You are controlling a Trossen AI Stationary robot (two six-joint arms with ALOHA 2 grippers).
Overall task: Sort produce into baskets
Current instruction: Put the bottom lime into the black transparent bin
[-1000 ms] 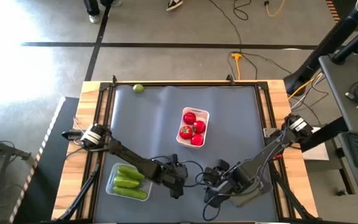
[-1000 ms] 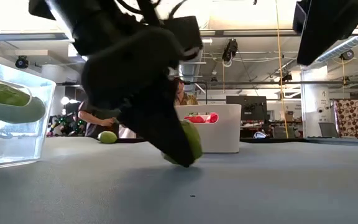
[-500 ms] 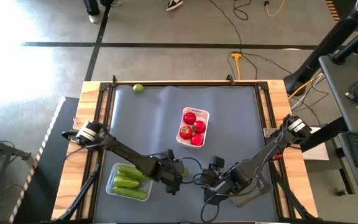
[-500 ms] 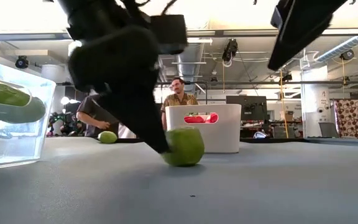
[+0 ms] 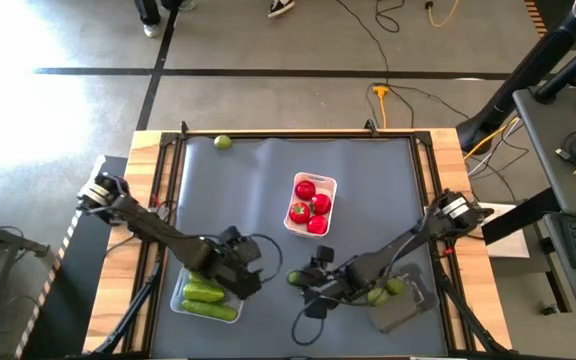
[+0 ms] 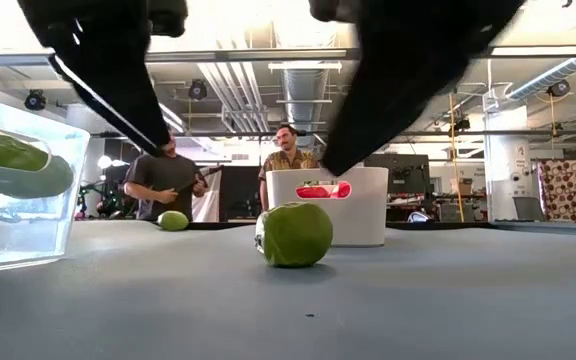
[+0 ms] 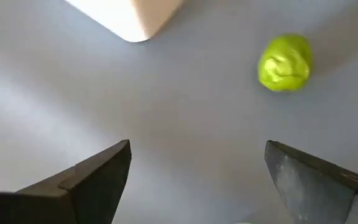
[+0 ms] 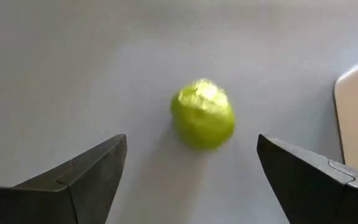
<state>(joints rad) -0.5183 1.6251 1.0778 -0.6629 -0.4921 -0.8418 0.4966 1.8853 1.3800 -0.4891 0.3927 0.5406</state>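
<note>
Right gripper [image 8: 191,180]: fingers spread wide, nothing between them. It stands over the mat with a loose lime [image 8: 202,121] lying just ahead of the tips, untouched. In the high view this gripper [image 5: 313,283] sits beside the same lime [image 5: 295,277] near the front centre of the table.

Left gripper [image 7: 197,180]: fingers likewise wide apart and empty. In the high view it [image 5: 238,268] lies near the clear tray [image 5: 180,297] of cucumbers [image 5: 205,292], with the lime off to one side of its reach.

Handling judgement: the lime appears small, round, firm and light, with a slightly dimpled skin; it is likely to roll on the flat mat if nudged. Best taken across its widest part, fingers lowered squarely on either side.

Further out: two limes [image 5: 384,291] rest in the dark tray [image 5: 405,313] at the front right. The white tray [image 5: 330,186] holds the tomatoes [image 5: 309,208]. A further lime [image 5: 223,142] lies at the far edge. People stand in the room beyond
</note>
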